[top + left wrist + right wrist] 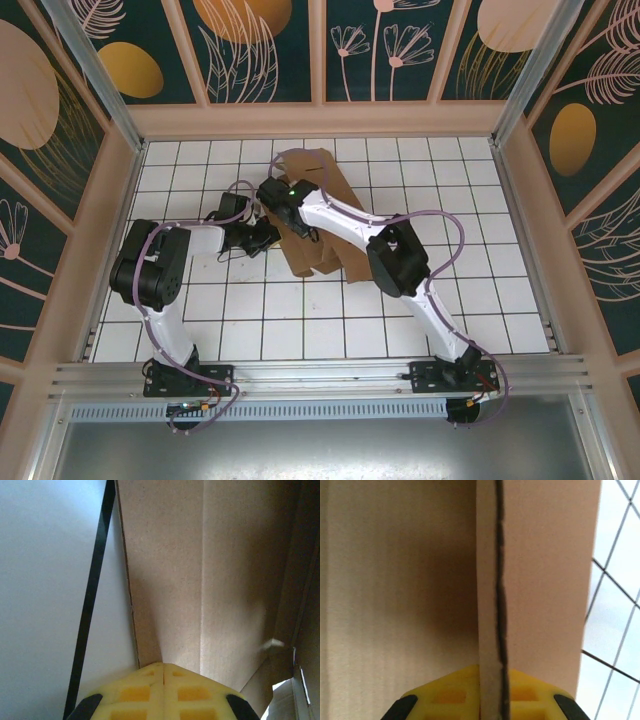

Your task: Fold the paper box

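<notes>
The paper box point(325, 172) is a brown creased cardboard piece lying partly folded on the white tiles, centre back. My right arm reaches across it, and my right gripper point(272, 192) sits at its left side. In the right wrist view, my right gripper point(492, 672) has its yellow fingers point(445, 692) around a thin upright flap edge of the paper box point(395, 580). My left gripper point(268, 238) is just below, at the box's left edge. Its fingers point(125, 692) are shut with nothing between them, and the tips of my left gripper point(163, 666) press against the paper box point(200, 570).
The white tiled table point(480, 300) has free room to the right and in front of the box. Wooden-framed patterned walls point(320, 60) close in the back and sides. The two arms meet closely at the box's left edge, with purple cables point(455, 235) looping off them.
</notes>
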Action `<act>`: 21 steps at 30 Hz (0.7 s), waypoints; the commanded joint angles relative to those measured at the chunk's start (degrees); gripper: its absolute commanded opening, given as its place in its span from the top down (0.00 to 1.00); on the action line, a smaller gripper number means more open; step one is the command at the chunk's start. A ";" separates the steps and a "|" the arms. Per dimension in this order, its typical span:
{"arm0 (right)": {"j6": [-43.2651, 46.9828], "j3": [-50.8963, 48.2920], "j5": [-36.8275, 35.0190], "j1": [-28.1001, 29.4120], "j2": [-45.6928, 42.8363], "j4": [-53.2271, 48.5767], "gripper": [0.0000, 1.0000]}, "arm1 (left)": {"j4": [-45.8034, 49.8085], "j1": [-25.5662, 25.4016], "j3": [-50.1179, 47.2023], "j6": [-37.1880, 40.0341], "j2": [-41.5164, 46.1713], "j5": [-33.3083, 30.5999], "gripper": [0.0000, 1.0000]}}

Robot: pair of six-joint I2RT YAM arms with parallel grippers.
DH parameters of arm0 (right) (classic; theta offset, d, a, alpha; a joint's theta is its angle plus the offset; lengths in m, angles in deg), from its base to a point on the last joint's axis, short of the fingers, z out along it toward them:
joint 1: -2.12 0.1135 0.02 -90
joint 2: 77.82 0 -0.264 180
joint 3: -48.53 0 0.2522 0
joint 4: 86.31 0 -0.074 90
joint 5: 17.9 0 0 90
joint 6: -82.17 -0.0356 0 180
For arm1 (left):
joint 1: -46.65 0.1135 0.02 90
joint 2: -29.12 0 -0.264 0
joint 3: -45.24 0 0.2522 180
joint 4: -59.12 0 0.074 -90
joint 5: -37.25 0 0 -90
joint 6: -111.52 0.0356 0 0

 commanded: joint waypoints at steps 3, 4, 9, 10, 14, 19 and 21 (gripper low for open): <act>-1.10 -2.81 8.97 -0.71 -1.22 1.03 0.90 | -1.21 0.32 -0.38 -0.51 -0.10 -0.17 1.00; -1.02 -2.96 9.44 -0.92 -1.44 1.29 0.90 | -1.21 0.27 -0.54 -0.46 0.05 -0.26 1.00; -1.14 -2.63 10.72 -2.60 -4.51 1.63 0.90 | 1.46 0.26 0.45 1.62 1.95 -2.31 1.00; -1.26 -2.70 12.14 -3.28 -5.77 2.10 0.90 | 2.19 0.26 0.69 2.20 2.74 -3.22 1.00; -1.03 -4.00 20.47 -5.92 -11.10 4.54 0.89 | 3.96 0.26 1.51 3.33 5.41 -5.23 1.00; -2.55 -9.02 31.41 -12.26 -19.13 8.29 0.89 | 5.90 0.27 2.83 4.39 9.53 -7.36 1.00; -3.01 -12.64 36.36 -15.37 -22.30 10.78 0.88 | 6.07 0.26 3.20 4.47 10.59 -7.58 1.00</act>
